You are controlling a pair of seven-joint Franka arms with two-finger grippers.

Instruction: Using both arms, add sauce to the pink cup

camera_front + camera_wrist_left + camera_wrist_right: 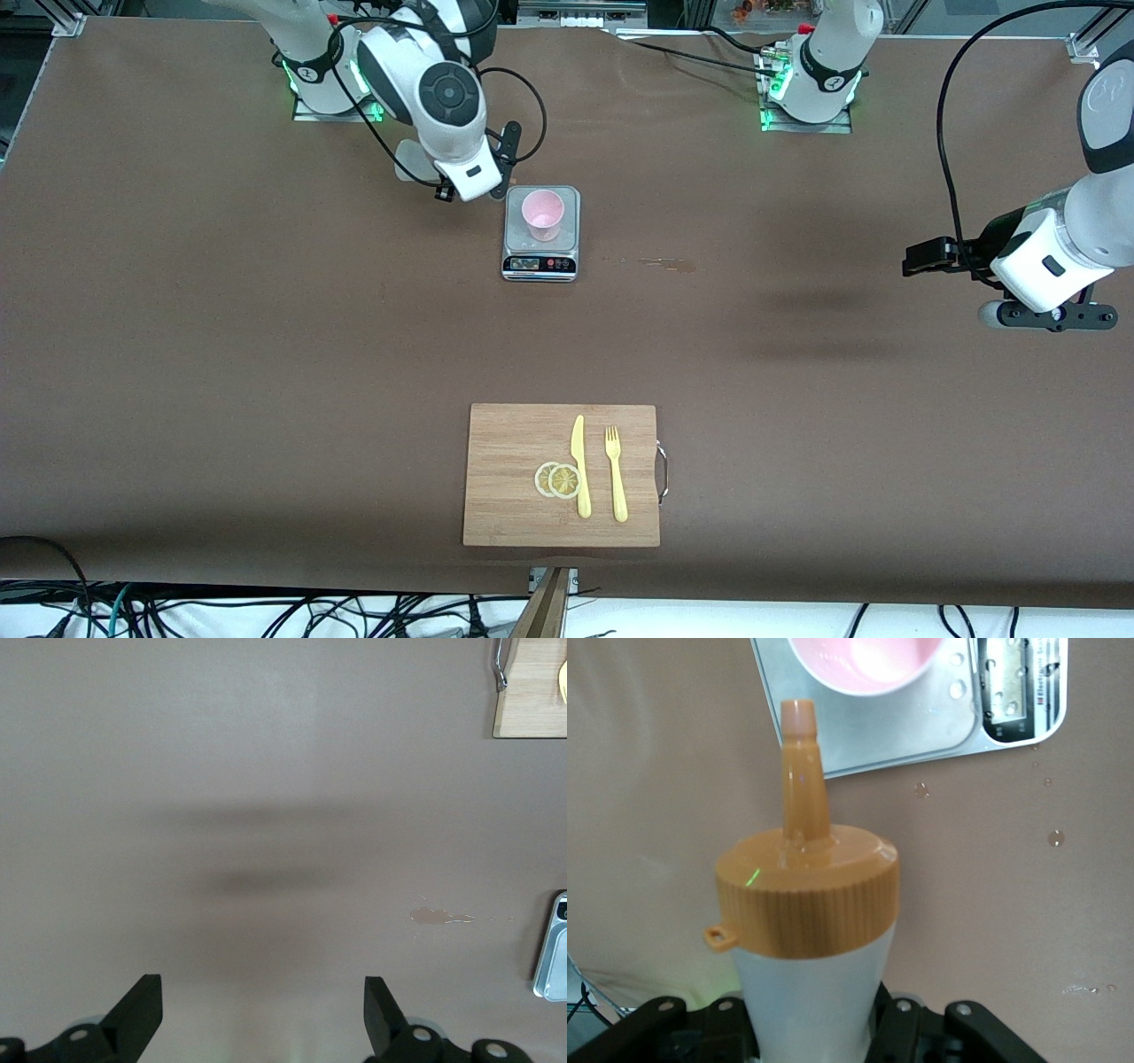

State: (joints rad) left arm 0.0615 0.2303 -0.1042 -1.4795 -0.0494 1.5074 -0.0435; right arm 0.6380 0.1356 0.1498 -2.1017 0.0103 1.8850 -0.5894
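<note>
While left gripper [261,1010] waits open, right gripper [824,1036] clamps sauce [806,921] — beside pink cup [542,213].

I see a wooden cutting board [514,496] on the brown desk [221,354]. On the board lie two lemon slices [558,480], a yellow knife [580,465] beside them and a yellow fork [616,474]. A kitchen scale [541,257] sits farther from the front camera than the board.
</note>
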